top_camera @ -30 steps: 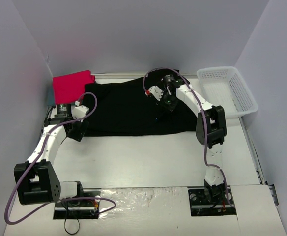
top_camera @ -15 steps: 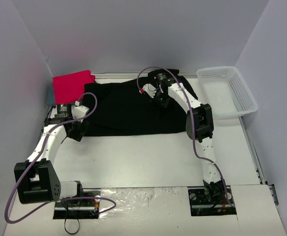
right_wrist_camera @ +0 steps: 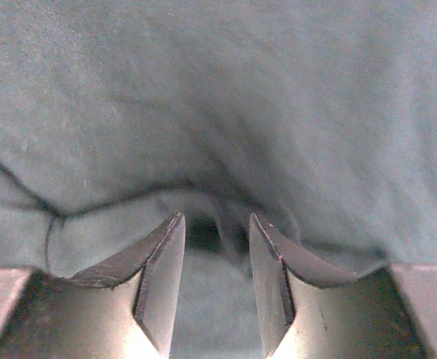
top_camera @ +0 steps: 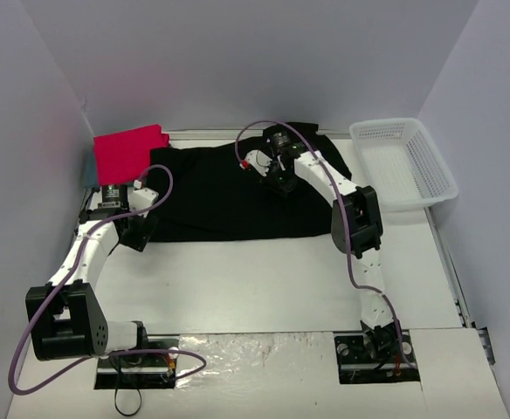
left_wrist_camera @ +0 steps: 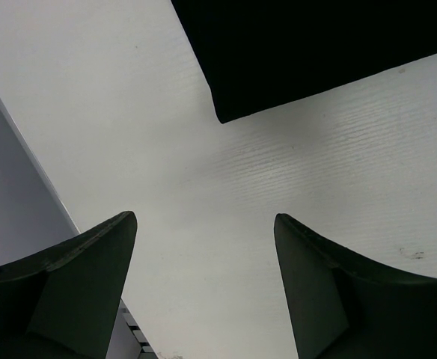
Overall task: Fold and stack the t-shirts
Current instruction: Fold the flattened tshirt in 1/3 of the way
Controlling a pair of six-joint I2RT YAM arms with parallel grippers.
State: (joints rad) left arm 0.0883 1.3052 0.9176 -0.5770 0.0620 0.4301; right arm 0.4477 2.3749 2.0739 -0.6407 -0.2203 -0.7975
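"Since the black t-shirt (top_camera: 211, 192) lies spread flat across the far middle of the tabletop (top_camera: 255, 279), where would you take hold of it?" the first asks.

"At an edge or a corner," says the second. "It looks like thin, limp knit: light, with no stiffness, so I judge it will sag and drag from any single pinch. A hem or a shoulder gives a doubled layer to bite on."

"And the right end effector (top_camera: 279, 181)?"

"Low over the upper middle of the shirt. Its wrist view shows the fingers a little apart, straddling a small raised ridge of cloth, not clamped on it."

"The left end effector (top_camera: 138, 229)?"

"Spread wide and holding nothing, above bare tabletop just beside the shirt's near left corner."

"What about the others?"

"The red-pink shirt (top_camera: 128, 150) sits folded into a neat block in the far left corner, with a sliver of the teal-blue one (top_camera: 89, 173) showing beside it. Both are matte, soft cloth. To the right, the white mesh basket (top_camera: 430, 166) is rigid plastic. The tabletop is smooth and white, so cloth should slide easily."
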